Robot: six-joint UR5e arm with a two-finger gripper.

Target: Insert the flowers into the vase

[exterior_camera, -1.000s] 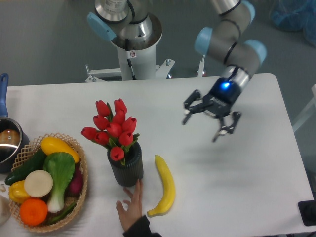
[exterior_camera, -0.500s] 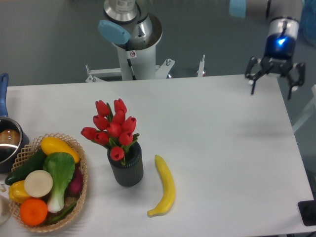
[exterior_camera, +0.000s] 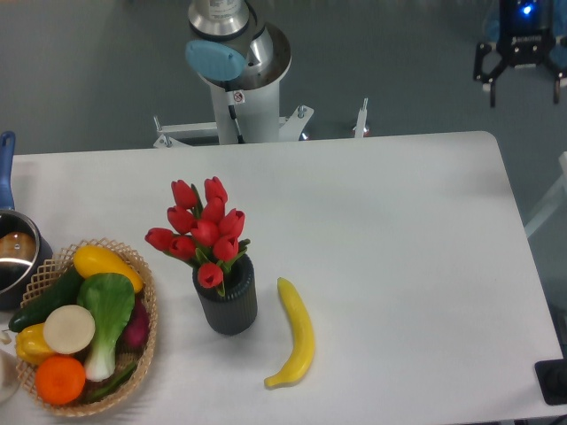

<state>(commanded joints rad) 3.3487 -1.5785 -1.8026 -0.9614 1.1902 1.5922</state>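
Note:
The bunch of red tulip buds (exterior_camera: pixel 203 230) with green leaves stands upright in the small dark grey ribbed vase (exterior_camera: pixel 229 304), left of the table's middle. The buds spread wider than the vase mouth. My gripper (exterior_camera: pixel 525 81) is open and empty, hanging beyond the table's far right corner at the top right of the view, far from the vase.
A yellow banana (exterior_camera: pixel 296 335) lies just right of the vase. A wicker basket (exterior_camera: pixel 146 341) of vegetables and fruit sits at the front left. A metal pot (exterior_camera: pixel 13 252) with a blue handle is at the left edge. The robot base (exterior_camera: pixel 239 80) stands behind the table.
My gripper has moved from above the right middle of the table up and right, past the far right corner. A hand that was by the vase has withdrawn.

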